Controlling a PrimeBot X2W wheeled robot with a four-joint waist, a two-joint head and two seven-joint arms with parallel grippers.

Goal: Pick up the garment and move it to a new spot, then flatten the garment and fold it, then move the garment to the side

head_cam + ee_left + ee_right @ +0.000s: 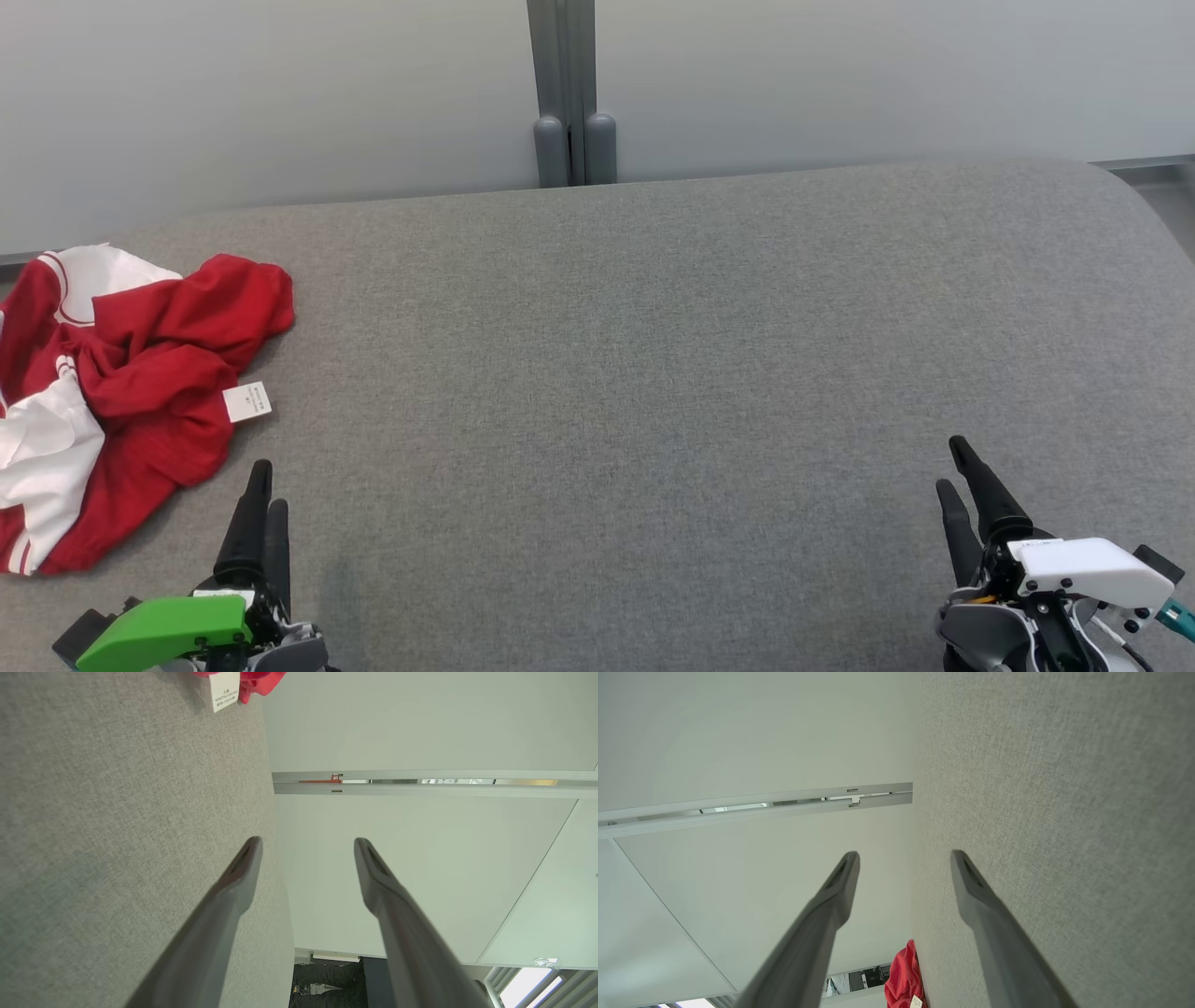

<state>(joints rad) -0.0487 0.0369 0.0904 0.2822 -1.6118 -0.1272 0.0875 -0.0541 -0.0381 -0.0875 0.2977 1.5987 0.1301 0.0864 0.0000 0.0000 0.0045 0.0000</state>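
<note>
A crumpled red and white fabric garment [140,373] lies heaped against the left edge of the grey cloth-covered surface [653,373], closer to the far-left corner than to the near edge. Its left part runs out of the head view, so I cannot tell whether it overhangs that edge. A small white printed label [247,402] sticks out of its right side, flat on the cloth.

The left end effector [270,485], under a green cover, sits near the near edge towards the near-left corner. Its two dark fingers are spread wide with nothing between them. The tips point to the far edge, close to the garment's near hem but not touching it. The right end effector [950,464], under a white cover, sits near the near edge towards the near-right corner, well apart from the garment. Its fingers are also spread wide and hold nothing.

From the garment's right side to the right edge, and from the near edge to the far edge, the cloth is bare. The far-right corner is rounded. A pale wall [280,93] stands just behind the far edge, with a grey upright post [571,93] at its middle.
</note>
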